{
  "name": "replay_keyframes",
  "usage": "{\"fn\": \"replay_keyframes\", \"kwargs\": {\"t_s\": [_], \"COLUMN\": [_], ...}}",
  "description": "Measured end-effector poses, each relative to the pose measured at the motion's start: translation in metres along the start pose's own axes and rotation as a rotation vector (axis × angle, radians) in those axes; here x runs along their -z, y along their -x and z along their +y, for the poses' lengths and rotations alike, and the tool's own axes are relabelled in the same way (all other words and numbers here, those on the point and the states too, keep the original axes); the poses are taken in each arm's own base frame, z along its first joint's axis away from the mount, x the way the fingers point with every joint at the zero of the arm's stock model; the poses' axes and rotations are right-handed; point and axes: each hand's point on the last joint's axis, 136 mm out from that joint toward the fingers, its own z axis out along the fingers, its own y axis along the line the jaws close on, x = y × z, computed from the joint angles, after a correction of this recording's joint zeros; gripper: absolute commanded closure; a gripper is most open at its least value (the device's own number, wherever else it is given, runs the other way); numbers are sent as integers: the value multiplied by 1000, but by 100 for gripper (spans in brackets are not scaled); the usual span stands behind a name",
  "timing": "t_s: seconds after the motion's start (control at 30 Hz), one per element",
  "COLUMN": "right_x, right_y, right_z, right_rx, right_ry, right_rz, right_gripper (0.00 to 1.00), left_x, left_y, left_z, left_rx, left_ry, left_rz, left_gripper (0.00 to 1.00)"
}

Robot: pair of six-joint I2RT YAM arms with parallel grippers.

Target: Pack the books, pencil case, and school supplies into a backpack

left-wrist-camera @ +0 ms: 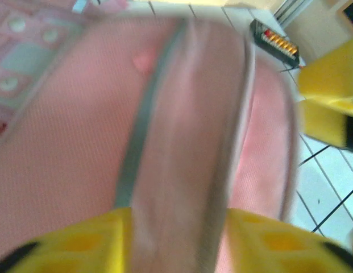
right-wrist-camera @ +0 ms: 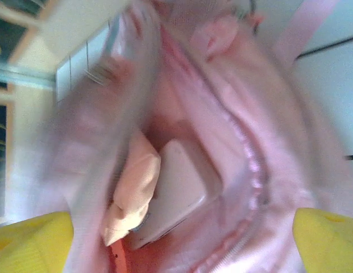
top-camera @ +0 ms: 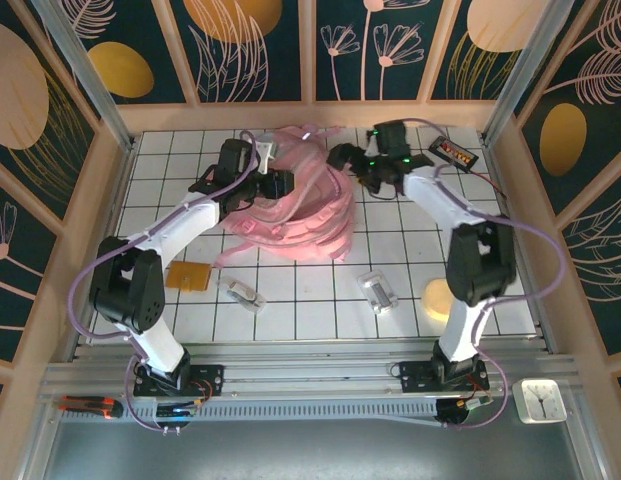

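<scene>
The pale pink backpack (top-camera: 295, 215) lies at the back middle of the table, with a gripper at each side of its top. My left gripper (top-camera: 268, 185) (left-wrist-camera: 179, 242) has its yellow fingers apart, and the blurred edge of the backpack's opened pink flap runs between them. My right gripper (top-camera: 365, 172) (right-wrist-camera: 182, 244) is wide open over the unzipped mouth of the backpack (right-wrist-camera: 261, 131). Inside lies the pencil case (right-wrist-camera: 185, 190), pale with rounded corners, next to a crumpled peach fold (right-wrist-camera: 133, 190). An orange-brown pad (top-camera: 187, 276) and two silver clips (top-camera: 240, 293) (top-camera: 378, 290) lie on the table in front. The books are out of view.
A black slab with an orange label (top-camera: 455, 153) (left-wrist-camera: 275, 42) lies at the back right, by the wall. Wooden walls close in the white gridded table (top-camera: 310, 310) on three sides. A small clock (top-camera: 538, 400) sits off the table at the near right.
</scene>
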Motion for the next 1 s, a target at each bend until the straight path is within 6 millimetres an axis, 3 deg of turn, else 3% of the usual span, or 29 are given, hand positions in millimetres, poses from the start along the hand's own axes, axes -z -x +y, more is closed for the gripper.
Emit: {"fn": "replay_keyframes", "kwargs": {"t_s": [0.1,0.2,0.33,0.5,0.57,0.67,0.83,1.0], "right_x": [42,62,53,32,30,30,29,29], "right_y": [2,-22,-59,-107,-116,-114,-114,-115], "right_z": [5,6,13,45,53,57,62,63], "right_rx": [11,9,41,150,167,158,139,137], "right_ry": [-16,-19,-50,-59,-42,-23,2,8], "right_rz": [-81,-81,-19,53,67,59,66,73], "right_gripper": [1,1,1,1,1,1,1,1], "left_x": [9,34,78,108,110,106,78,60], "left_y": [7,0,-9,-35,-55,-85,-93,-94], "left_z": [-1,2,20,80,108,144,160,164], "left_rx": [0,27,170,472,619,822,945,993], "left_ry": [16,55,107,169,183,193,124,65], "left_rz": [-32,-60,-121,-179,-184,-180,-150,-135], "left_gripper": [1,1,1,5,12,19,37,46]}}
